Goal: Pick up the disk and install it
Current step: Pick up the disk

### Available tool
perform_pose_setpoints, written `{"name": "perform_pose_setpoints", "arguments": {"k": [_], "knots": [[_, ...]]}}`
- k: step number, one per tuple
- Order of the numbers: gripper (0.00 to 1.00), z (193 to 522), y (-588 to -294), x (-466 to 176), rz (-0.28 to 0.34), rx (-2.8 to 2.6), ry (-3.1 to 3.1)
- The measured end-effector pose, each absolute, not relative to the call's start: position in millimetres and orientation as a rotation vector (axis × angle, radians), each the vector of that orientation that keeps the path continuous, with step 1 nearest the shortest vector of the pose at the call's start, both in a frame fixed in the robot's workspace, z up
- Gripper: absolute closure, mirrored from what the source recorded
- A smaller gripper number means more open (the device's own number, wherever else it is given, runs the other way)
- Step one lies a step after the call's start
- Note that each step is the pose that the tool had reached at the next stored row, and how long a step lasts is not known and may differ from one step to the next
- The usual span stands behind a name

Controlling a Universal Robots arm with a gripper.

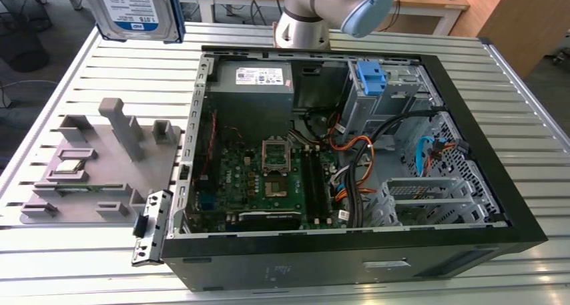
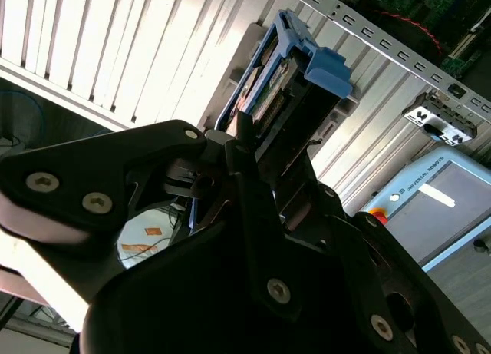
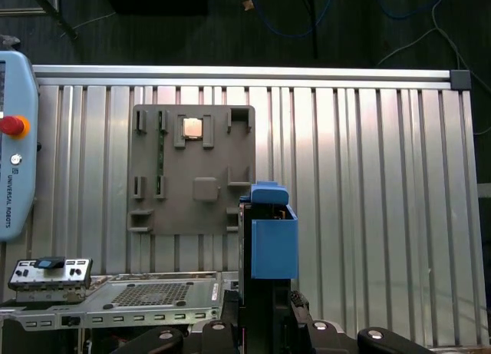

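Note:
The disk, a silver drive with a white-and-blue label in a blue carrier frame, hangs high above the table's far corner at the exterior view's left. In both wrist views it stands on edge between my black fingers, blue carrier outermost. My gripper is shut on it. The open computer case lies on the table at the exterior view's right, well apart from the disk. A blue bracket sits in its drive cage at the far end.
A grey fixture plate with upright holders and small parts lies on the slatted table beside the case. The grey power-supply box fills the case's far corner. The arm's base stands behind the case. A teach pendant rests nearby.

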State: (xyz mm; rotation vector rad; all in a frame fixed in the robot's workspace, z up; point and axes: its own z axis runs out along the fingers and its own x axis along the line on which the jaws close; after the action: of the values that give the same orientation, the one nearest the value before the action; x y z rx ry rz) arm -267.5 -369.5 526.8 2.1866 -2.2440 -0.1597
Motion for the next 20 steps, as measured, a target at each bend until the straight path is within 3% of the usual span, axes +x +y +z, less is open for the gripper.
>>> {"name": "perform_pose_setpoints", "arguments": {"k": [20], "knots": [[0.65,521.7,-377.9,-267.4,-0.166,2.183,-2.241]]}}
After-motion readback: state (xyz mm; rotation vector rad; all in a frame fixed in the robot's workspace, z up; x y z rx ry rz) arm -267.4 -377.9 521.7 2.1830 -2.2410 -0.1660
